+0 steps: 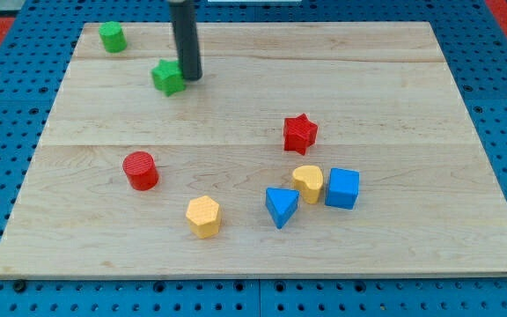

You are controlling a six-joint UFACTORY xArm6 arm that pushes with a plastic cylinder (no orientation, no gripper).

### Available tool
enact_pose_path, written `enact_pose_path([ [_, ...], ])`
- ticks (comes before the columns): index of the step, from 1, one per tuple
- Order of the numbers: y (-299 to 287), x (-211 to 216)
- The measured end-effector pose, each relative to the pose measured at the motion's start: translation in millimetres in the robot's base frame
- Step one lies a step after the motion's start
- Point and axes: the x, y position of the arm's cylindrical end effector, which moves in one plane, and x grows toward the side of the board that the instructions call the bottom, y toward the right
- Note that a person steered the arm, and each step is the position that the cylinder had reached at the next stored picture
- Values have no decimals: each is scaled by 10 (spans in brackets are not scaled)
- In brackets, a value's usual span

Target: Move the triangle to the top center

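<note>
The blue triangle [281, 206] lies on the wooden board [394, 106] in the lower middle, touching or nearly touching a yellow heart-shaped block [308, 182] on its upper right. My tip [189, 77] is far from it, near the view's top left, right beside a green star-shaped block [168, 77] on that block's right side.
A blue cube [342, 187] sits just right of the yellow heart. A red star [300, 132] is above them. A yellow hexagon [203, 216] is left of the triangle, a red cylinder [140, 170] further left. A green cylinder [112, 37] is at the top left corner.
</note>
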Motion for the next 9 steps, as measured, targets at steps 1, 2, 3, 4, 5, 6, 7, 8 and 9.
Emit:
enact_pose_path([
  [1,679,385],
  [2,2085,392],
  [3,2598,1103],
  [4,2554,2310],
  [5,1625,2381],
  [6,963,1975],
  [7,764,1362],
  [8,875,1162],
  [9,833,659],
])
